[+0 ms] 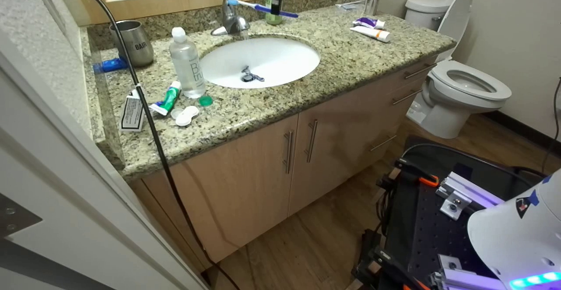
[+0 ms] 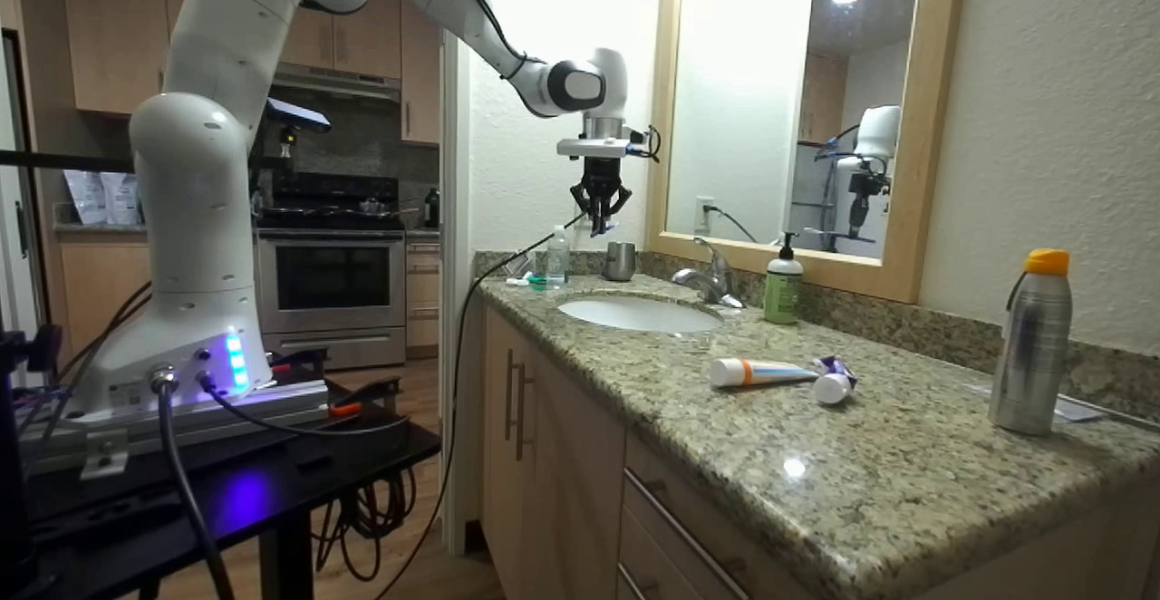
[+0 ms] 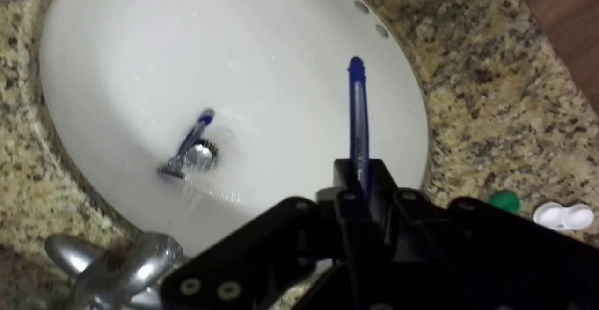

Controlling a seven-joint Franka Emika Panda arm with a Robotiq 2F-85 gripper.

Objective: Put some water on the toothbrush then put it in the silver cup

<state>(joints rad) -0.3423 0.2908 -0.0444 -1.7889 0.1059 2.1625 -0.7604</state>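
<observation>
My gripper (image 3: 359,174) is shut on the toothbrush (image 3: 358,108) by its dark blue handle, above the sink (image 3: 281,66). In an exterior view the gripper (image 1: 276,7) holds the toothbrush (image 1: 250,5) roughly level, its light blue head pointing toward the faucet side; the head is hidden in the wrist view. In another exterior view the gripper (image 2: 600,215) points down, well above the counter. Water runs from the faucet (image 1: 231,18) into the sink. The silver cup (image 1: 139,44) stands upright at the counter's corner; it also shows here (image 2: 620,262) and is out of the wrist view.
A clear white-capped bottle (image 1: 187,64) stands between the silver cup and the counter's front edge. A razor (image 3: 189,139) lies by the drain. A green soap bottle (image 2: 782,287) stands beside the faucet. Small tubes (image 1: 167,98) and a lens case (image 1: 187,115) lie nearby. A mirror (image 2: 748,111) backs the counter.
</observation>
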